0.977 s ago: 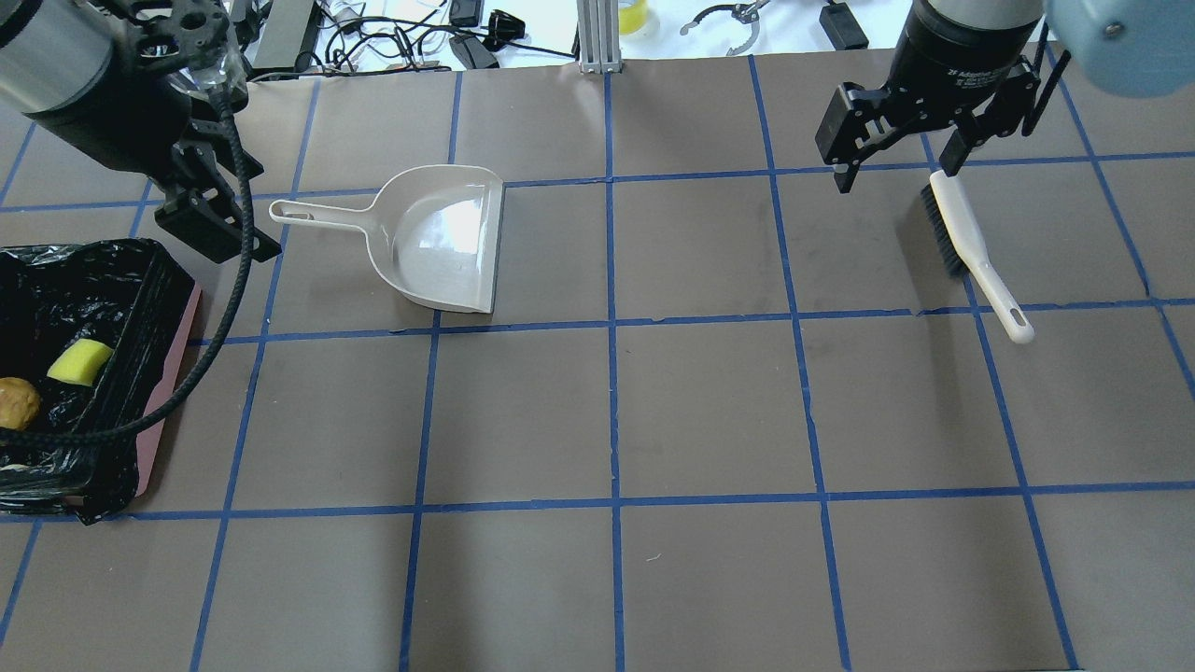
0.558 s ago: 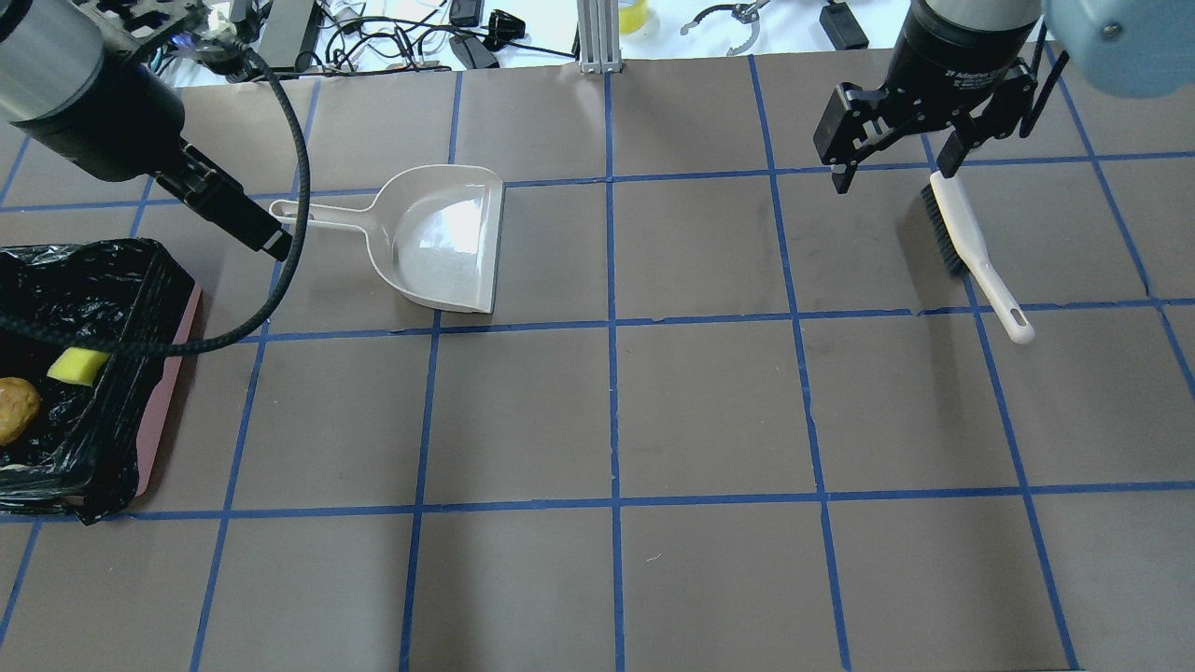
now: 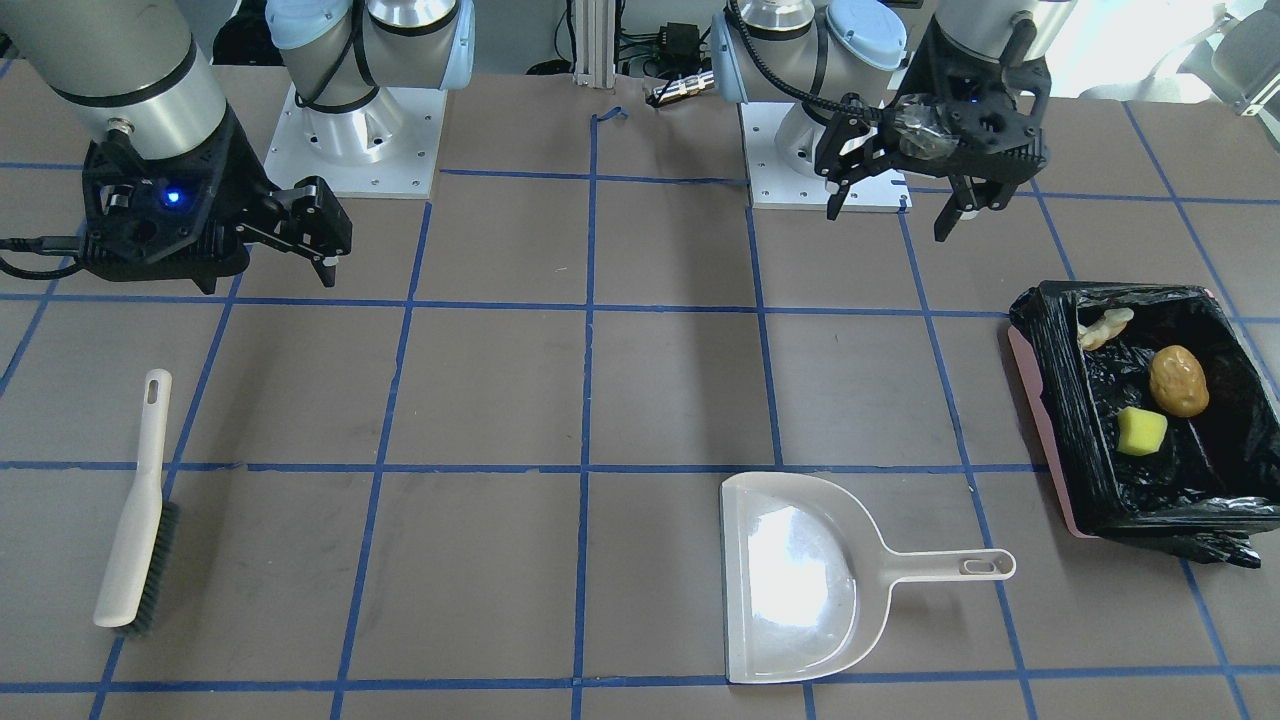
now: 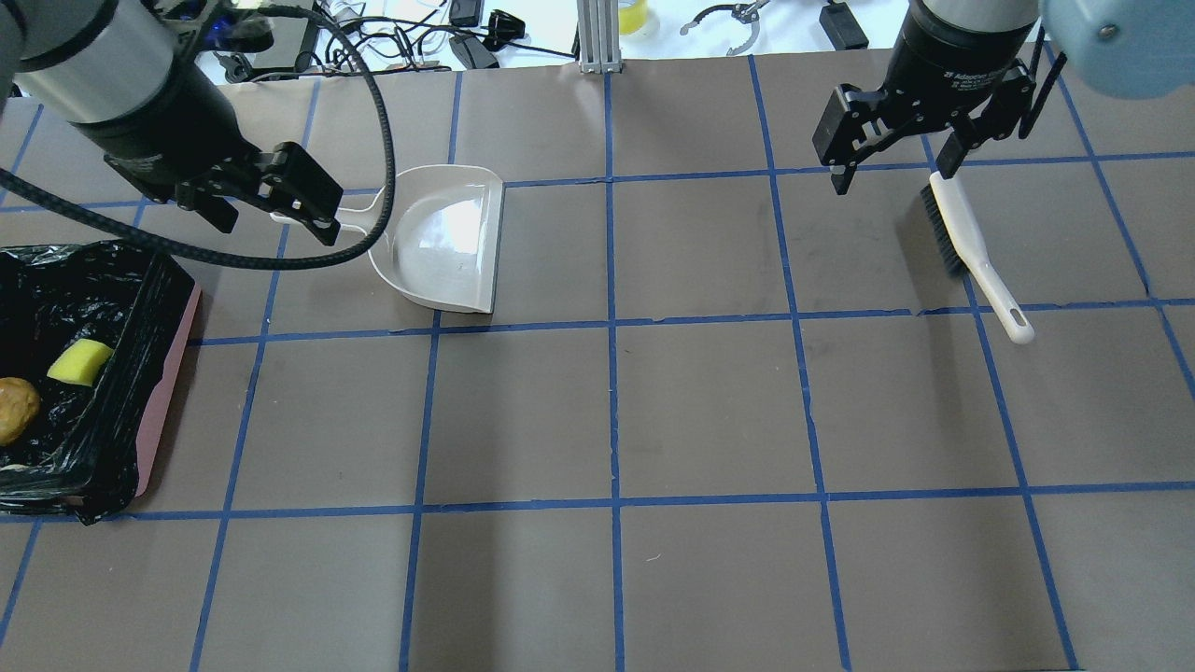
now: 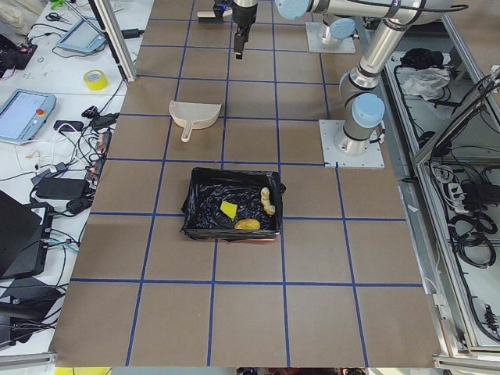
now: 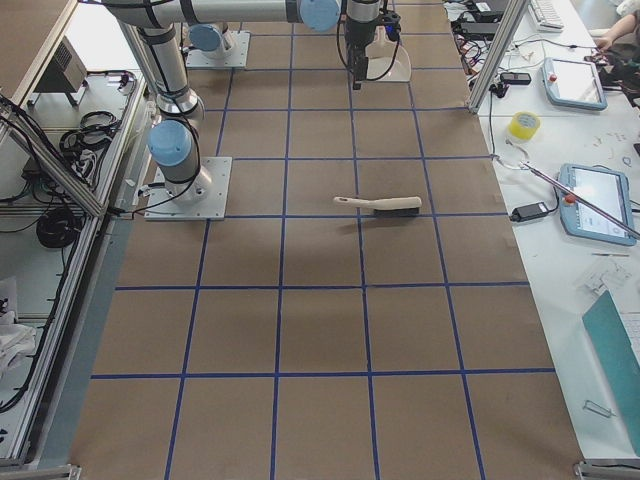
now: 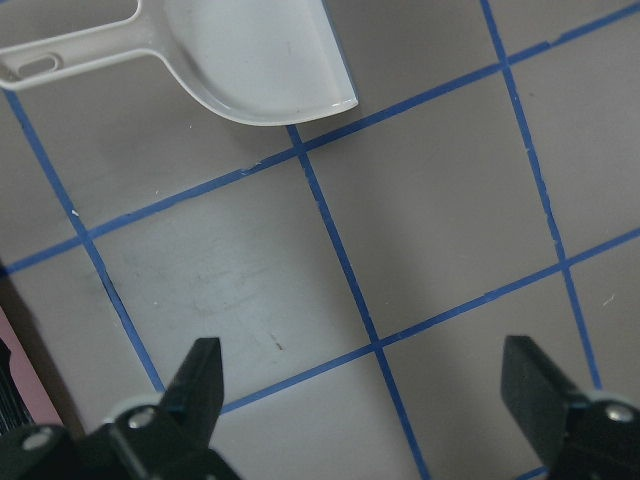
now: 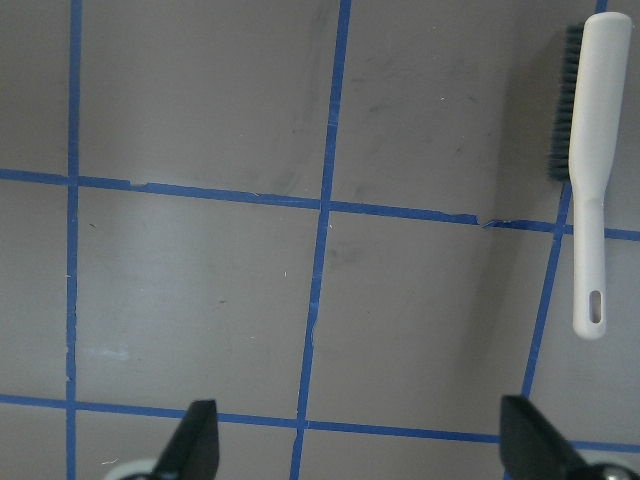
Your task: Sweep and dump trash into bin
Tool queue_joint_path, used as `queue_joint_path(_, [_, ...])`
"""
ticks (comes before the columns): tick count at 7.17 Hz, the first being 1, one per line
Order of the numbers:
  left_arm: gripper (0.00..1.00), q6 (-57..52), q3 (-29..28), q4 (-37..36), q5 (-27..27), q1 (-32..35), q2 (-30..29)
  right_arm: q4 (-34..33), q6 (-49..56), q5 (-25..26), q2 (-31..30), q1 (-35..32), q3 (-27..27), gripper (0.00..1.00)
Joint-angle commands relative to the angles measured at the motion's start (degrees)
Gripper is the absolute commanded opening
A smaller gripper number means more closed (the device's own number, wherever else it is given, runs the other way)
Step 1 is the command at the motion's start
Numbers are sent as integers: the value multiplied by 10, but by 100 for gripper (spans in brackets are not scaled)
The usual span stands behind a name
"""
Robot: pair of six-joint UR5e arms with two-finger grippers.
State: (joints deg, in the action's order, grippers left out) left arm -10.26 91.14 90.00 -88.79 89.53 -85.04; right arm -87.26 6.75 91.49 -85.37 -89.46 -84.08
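Observation:
The pink-sided bin [image 3: 1050, 400] with its black bag stands at the table's left end and also shows in the overhead view [image 4: 140, 373]. Inside lie the golden-brown lump [image 3: 1177, 381], the pale bread-like piece [image 3: 1103, 328] and the yellow-green wedge [image 3: 1141, 432]. My left gripper [image 4: 275, 222] is open and empty, held high; in the overhead view it overlaps the handle of the off-white dustpan [image 4: 439, 238]. My right gripper [image 4: 894, 175] is open and empty, above the table beside the brush [image 4: 971, 247].
The dustpan [image 3: 795, 590] lies flat and holds nothing, its handle pointing toward the bin. The white-handled, dark-bristled brush [image 3: 140, 510] lies on the table at the right end. Cables and tools lie beyond the table's far edge. Blue tape lines grid the brown tabletop.
My left arm has swung from beside the bin toward the dustpan, and its wrist has turned so both open fingers show. The right arm, dustpan, brush and trash have stayed put.

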Motion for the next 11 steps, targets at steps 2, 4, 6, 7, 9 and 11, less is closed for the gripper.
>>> queue_joint_path(2, [100, 71, -4, -12, 5, 29, -5, 0, 1, 1, 0, 1, 0, 100])
queue_joint_path(4, [100, 140, 4, -35, -3, 22, -8, 0, 1, 1, 0, 1, 0, 100])
queue_joint_path(6, [100, 146, 5, -37, -39, 7, -9, 0, 1, 1, 0, 1, 0, 100])
queue_joint_path(7, [100, 145, 4, -39, -38, 5, -9, 0, 1, 1, 0, 1, 0, 100])
queue_joint_path(9, [100, 146, 5, -40, -38, 5, -10, 0, 2, 1, 0, 1, 0, 100])
queue_joint_path(11, [100, 146, 6, -40, -38, 5, -10, 0, 2, 1, 0, 2, 0, 100])
